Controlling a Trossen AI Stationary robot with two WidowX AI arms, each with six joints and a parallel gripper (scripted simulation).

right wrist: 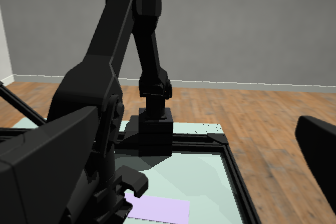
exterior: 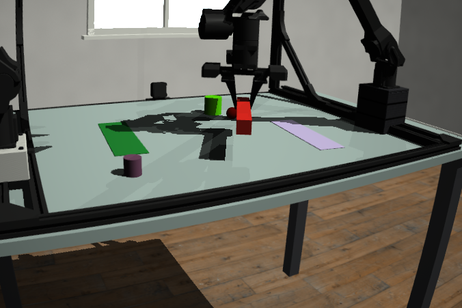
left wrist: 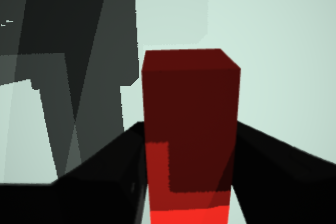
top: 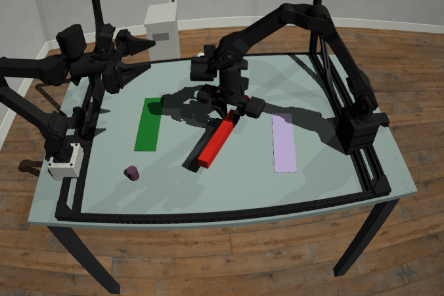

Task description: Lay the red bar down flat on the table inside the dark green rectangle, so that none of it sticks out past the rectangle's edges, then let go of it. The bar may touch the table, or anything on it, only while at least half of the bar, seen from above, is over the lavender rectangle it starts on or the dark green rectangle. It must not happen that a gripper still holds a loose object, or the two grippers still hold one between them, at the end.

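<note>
The red bar [top: 217, 144] [exterior: 243, 111] [left wrist: 190, 104] is in the air between the two rectangles, its shadow apart from it, turned slantwise to both. My left gripper [top: 230, 118] [exterior: 243, 106] [left wrist: 184, 130] is shut on it near its far end. The dark green rectangle [top: 146, 132] [exterior: 123, 140] lies left of the bar in the top and exterior views, with arm shadow on its far end. The lavender rectangle [top: 284, 144] [exterior: 308, 135] [right wrist: 160, 208] lies on the right, uncovered. My right gripper [top: 152, 54] [right wrist: 196, 120] is open and empty, high at the left in the top view.
A purple cylinder [top: 133, 172] [exterior: 132, 166] stands near the green rectangle's near end. In the exterior view, a bright green cylinder [exterior: 212, 106] stands behind the bar, and a dark red ball [exterior: 231, 113] shows beside the held end. A black frame [top: 207, 217] borders the table.
</note>
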